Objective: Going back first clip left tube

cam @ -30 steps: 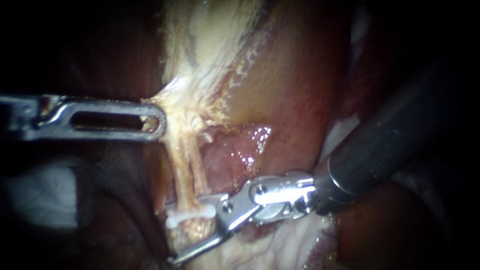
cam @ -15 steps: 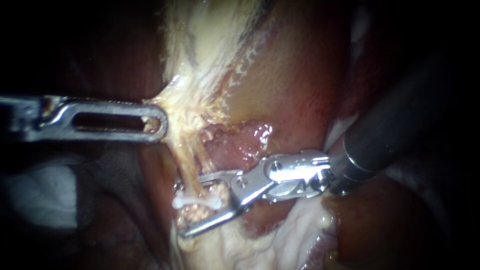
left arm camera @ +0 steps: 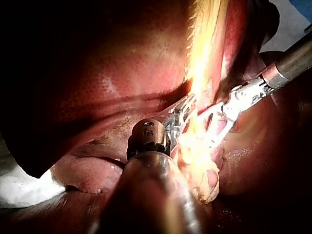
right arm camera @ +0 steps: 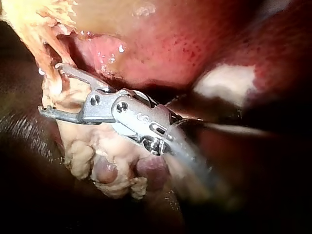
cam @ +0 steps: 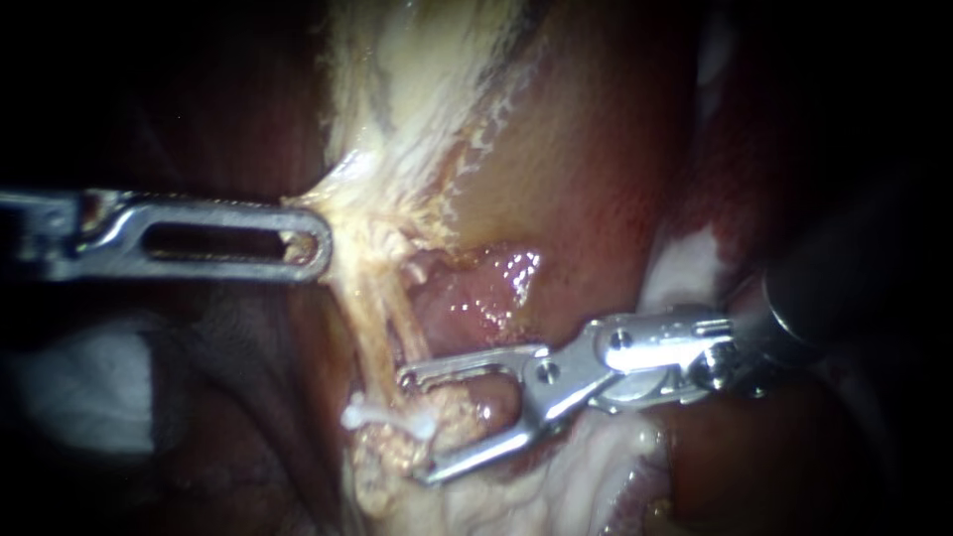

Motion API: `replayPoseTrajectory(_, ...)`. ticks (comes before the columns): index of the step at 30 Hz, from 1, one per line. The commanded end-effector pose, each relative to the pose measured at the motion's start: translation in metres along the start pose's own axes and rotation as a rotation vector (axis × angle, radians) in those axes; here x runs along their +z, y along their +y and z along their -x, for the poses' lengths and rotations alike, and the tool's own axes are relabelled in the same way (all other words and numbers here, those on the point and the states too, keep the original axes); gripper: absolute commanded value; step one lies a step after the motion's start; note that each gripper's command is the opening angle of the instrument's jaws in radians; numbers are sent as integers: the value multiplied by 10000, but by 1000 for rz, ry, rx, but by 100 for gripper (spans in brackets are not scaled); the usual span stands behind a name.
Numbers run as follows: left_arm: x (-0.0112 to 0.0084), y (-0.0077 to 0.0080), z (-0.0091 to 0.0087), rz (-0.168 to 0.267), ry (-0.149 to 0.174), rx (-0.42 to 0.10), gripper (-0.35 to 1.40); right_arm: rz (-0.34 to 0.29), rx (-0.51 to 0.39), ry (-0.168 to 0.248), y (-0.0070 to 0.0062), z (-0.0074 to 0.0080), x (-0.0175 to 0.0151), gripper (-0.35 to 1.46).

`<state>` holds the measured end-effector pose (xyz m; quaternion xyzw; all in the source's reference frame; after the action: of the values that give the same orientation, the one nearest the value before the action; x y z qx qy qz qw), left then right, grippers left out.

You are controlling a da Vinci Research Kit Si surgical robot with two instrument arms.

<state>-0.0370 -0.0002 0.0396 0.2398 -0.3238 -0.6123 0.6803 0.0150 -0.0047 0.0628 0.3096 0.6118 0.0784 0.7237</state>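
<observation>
— What takes the most place in the endoscope view?

— The liver point(cam: 606, 169), red-brown and wet, to the right of the middle. Beside it a band of pale yellow tissue point(cam: 407, 89) runs down and becomes narrow.

— And the instruments?

— The right instrument point(cam: 412, 427) comes in from the right edge, rather low. Its two jaws stand well apart and pinch nothing. A lump of yellowish tissue point(cam: 452, 407) lies in the gap between them.

— And the other one?

— The left instrument point(cam: 316, 243) comes in flat from the left edge. Its jaws are pressed together on the edge of the pale yellow tissue and hold it.

— Where is the left tube?

— The left tube point(cam: 365, 333) runs down from that held tissue, thin and yellowish. A second tube point(cam: 409, 333) lies just beside it on the right.

— And the clip?

— The clip point(cam: 382, 417) is small and white. It sits across the left tube at its lower end, just at the tips of the spread jaws. I cannot tell if a jaw touches it.
</observation>
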Motion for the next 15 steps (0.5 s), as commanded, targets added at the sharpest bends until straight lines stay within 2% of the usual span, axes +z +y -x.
replayPoseTrajectory(1,1,0,0,-1,0,0,-35,5,-12,-1,-2,-3,-6,60)
replayPoseTrajectory(8,1,1,0,-1,0,0,-35,46,-120,-17,-17,-23,-60,60)
replayPoseTrajectory(12,3,2,-1,-1,0,1,-35,77,-181,-34,-18,-38,-92,60)
replayPoseTrajectory(15,4,2,-2,-1,-1,1,-35,103,-203,-30,-17,-48,-113,59)
